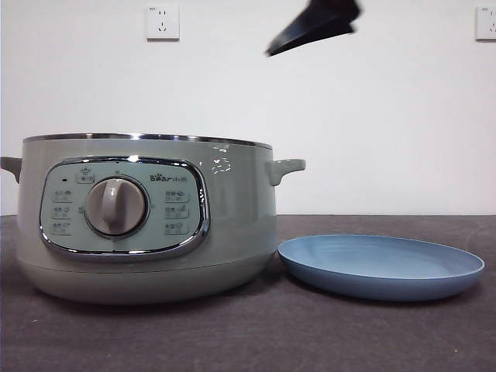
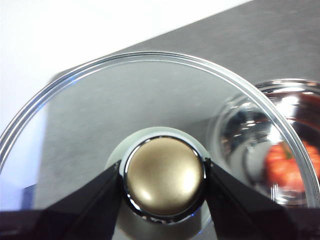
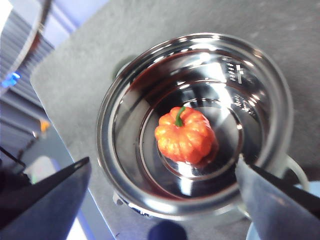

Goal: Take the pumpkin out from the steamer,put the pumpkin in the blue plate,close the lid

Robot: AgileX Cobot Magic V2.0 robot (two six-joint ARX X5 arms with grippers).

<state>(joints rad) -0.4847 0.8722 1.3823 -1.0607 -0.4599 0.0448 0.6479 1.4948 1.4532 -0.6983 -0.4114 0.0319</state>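
The steamer [image 1: 147, 225] stands open at the left of the table with no lid on it. The pumpkin [image 3: 185, 135] lies in the bottom of its shiny inner bowl [image 3: 112, 150] and is hidden in the front view. My right gripper [image 3: 162, 165] is open and empty, high above the pot; its black tip [image 1: 314, 27] shows at the top of the front view. My left gripper [image 2: 164, 175] is shut on the knob of the glass lid [image 2: 100, 100] and holds it off to the side of the pot. The pumpkin [image 2: 287, 167] shows through the glass. The blue plate [image 1: 380, 263] is empty, right of the steamer.
Dark grey table [image 1: 349, 341] with a white wall behind. Two wall sockets [image 1: 163, 22] sit high on the wall. The steamer's side handle [image 1: 288, 167] points toward the plate.
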